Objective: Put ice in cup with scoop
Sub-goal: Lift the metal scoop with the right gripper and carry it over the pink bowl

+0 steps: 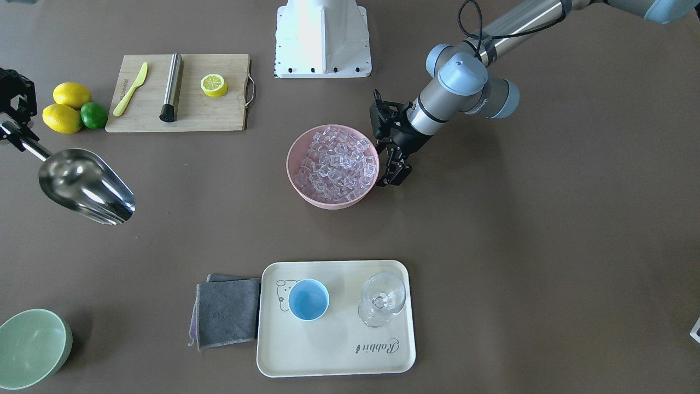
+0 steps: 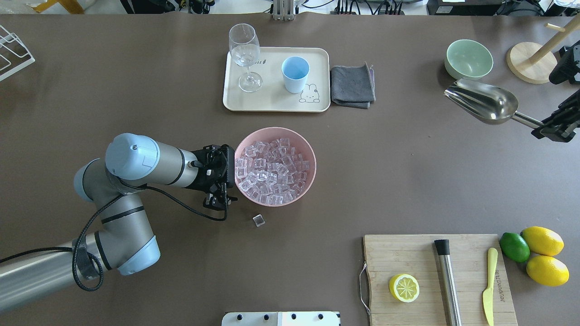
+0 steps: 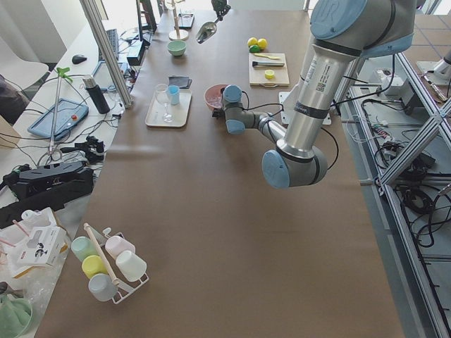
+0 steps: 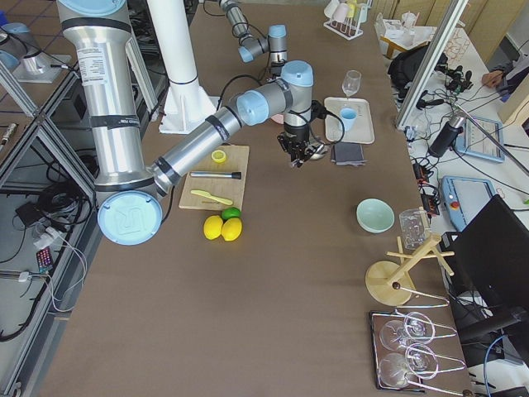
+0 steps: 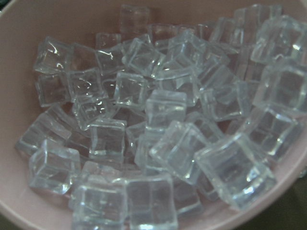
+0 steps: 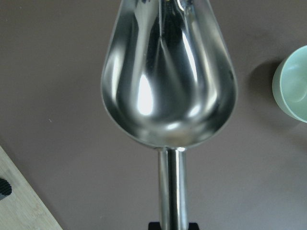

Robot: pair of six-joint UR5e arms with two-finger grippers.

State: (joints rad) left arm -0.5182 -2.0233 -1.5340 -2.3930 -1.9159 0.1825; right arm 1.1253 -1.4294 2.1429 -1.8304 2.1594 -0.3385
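Observation:
The ice [image 2: 272, 170] fills a pink bowl [image 2: 311, 168] at mid-table, and it fills the left wrist view [image 5: 163, 129]. One cube [image 2: 258, 220] lies loose on the table beside the bowl. My left gripper [image 2: 225, 198] is at the bowl's rim [image 1: 376, 183] and is open. My right gripper [image 2: 550, 127] is shut on the handle of the scoop [image 2: 482, 104]. It holds the scoop empty above the table, far to the right, and the scoop also shows in the right wrist view [image 6: 168, 72]. The light-blue cup [image 2: 295, 72] stands empty on the cream tray [image 2: 272, 103].
A stemmed glass [image 2: 244, 50] shares the tray, with a grey cloth [image 2: 352, 86] beside it. A pale-green bowl [image 2: 469, 59] sits just beyond the scoop. A cutting board [image 2: 408, 253] holds a lemon half, a steel cylinder [image 2: 448, 280] and a yellow knife. Lemons and a lime [image 2: 513, 246] lie next to the board.

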